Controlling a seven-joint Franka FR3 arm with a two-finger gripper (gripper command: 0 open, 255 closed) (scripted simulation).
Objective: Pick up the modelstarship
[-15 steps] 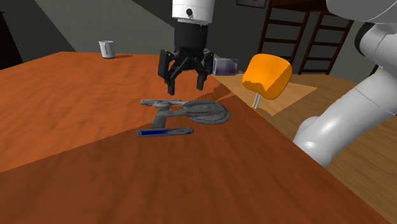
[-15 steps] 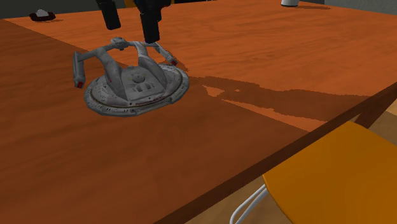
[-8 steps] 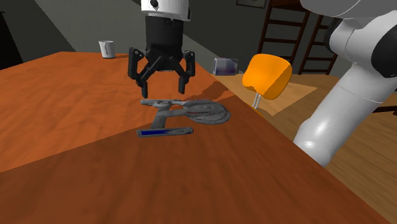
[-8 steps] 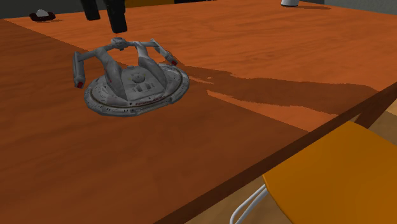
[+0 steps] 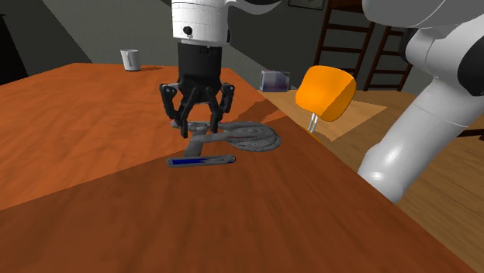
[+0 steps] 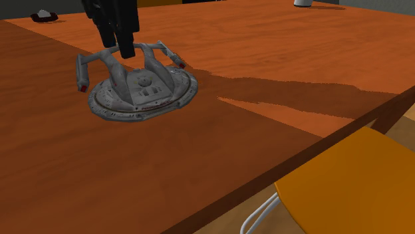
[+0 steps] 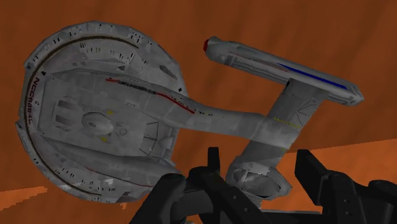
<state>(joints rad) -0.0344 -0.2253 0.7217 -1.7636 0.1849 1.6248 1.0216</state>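
The grey model starship (image 5: pixel 250 138) lies flat on the brown wooden table (image 5: pixel 85 116), with its round saucer (image 6: pixel 143 92) toward the table's edge and its two engine pods behind. My black gripper (image 5: pixel 198 129) has come straight down over the ship's rear section. It is partly open, with its fingers either side of the small rear hull piece between the pods (image 7: pixel 257 179). The saucer (image 7: pixel 102 114) sticks out ahead of the gripper (image 7: pixel 257 167). In the second exterior view the gripper (image 6: pixel 118 48) meets the strut behind the saucer. The ship still rests on the table.
A white mug (image 5: pixel 130 60) stands at the table's far end. A small clear box (image 5: pixel 274 80) sits near the far edge. An orange chair (image 5: pixel 326 91) stands just off the table beside the ship, and it is also close in the second exterior view (image 6: pixel 352 186). Ladders (image 5: pixel 341 39) stand behind.
The gripper moved toward the shoulder view's left, dropped onto the ship's rear and went from wide open to partly open. The starship has not moved.
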